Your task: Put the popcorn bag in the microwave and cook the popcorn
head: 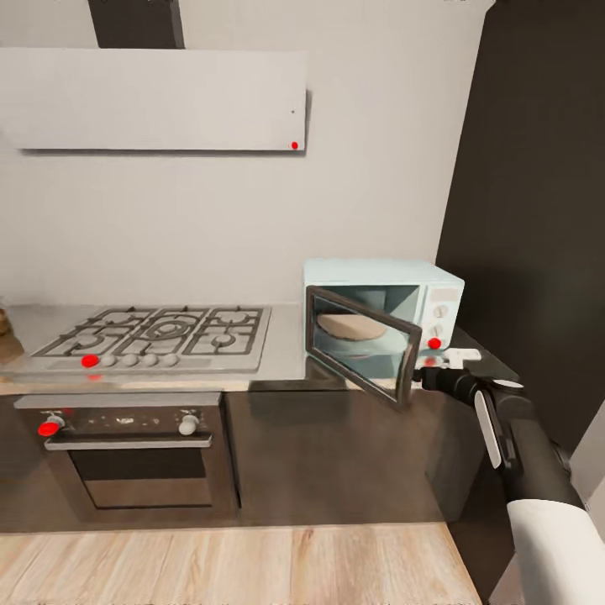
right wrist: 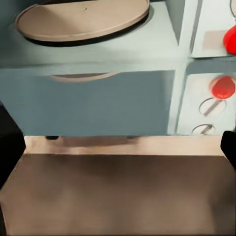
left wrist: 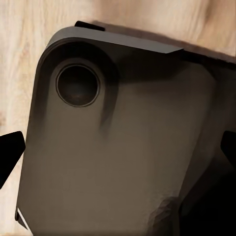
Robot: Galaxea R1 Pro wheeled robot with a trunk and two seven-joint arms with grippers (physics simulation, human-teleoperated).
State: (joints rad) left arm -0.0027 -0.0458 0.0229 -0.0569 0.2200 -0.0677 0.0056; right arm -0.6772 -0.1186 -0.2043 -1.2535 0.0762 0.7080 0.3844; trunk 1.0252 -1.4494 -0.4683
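Your right gripper (head: 444, 363) is stretched out in front of you, just beside the front lower corner of the microwave (head: 382, 277), on the side where its knobs are. Its dark fingertips sit at the two edges of the right wrist view with a wide gap between them, so the fingers stand apart and hold nothing.

The microwave door (head: 361, 344) hangs open, swung out to the gripper's left. Inside, just ahead of the gripper and a little above it, lies a round tan turntable (right wrist: 81, 19). Nothing sits on it. So the opening step looks done, while fetching, loading, closing and heating all appear to be left.

The popcorn bag cannot be made out with any certainty. A small brown shape (head: 7, 332) sits at the far edge of the countertop (head: 286, 357), well away to the gripper's left, beyond the gas hob (head: 160, 334). It is cut off too much to name.

The right wrist view gives you a close look at the microwave floor, the red knob (right wrist: 222, 86) and the grey counter below the gripper. The head view adds the whole kitchen: oven (head: 134, 449), hood (head: 151, 99), wooden floor (head: 235, 563). The left wrist view shows a dark moulded body panel (left wrist: 118, 147) over wooden floor; whether the left fingers are apart or together, I cannot tell.
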